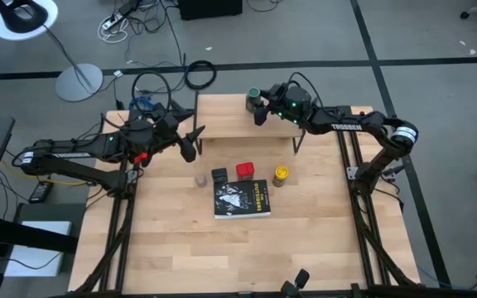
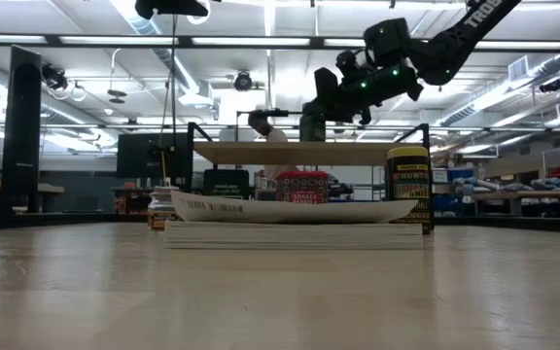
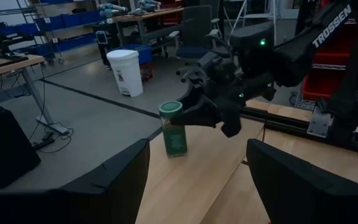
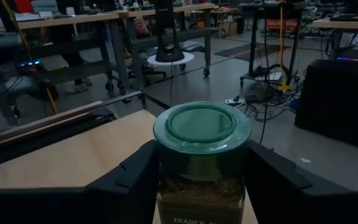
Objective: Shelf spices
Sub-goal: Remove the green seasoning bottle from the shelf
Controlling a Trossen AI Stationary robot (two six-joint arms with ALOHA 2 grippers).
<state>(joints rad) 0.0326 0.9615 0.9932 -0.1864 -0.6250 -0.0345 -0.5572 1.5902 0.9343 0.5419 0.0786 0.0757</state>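
The green-topped jar (image 4: 201, 155) stands upright on the shelf (image 1: 238, 124), near its far edge. My right gripper (image 4: 201, 180) reaches in level from the right, shut on it. On the table in front of the shelf stand a pale little jar (image 1: 199, 179), a dark tin (image 1: 219, 175), a red tin (image 1: 245, 170) and a yellow-topped jar (image 1: 281, 175). My left gripper (image 3: 197, 180) hangs open off the shelf's left end, holding nothing. My right gripper pinches the green-topped jar between its two fingers, on the glass body just under the lid (image 4: 165, 194). The fingers (image 4: 132, 177) come in level from the table's right side. The jar is upright, with its base on the shelf plank (image 3: 185, 168).
A flat black book (image 1: 241, 199) lies on the table just in front of the row of spices. The shelf's black legs (image 1: 298, 142) stand at both ends. Bare tabletop (image 1: 247, 257) stretches toward the near edge.
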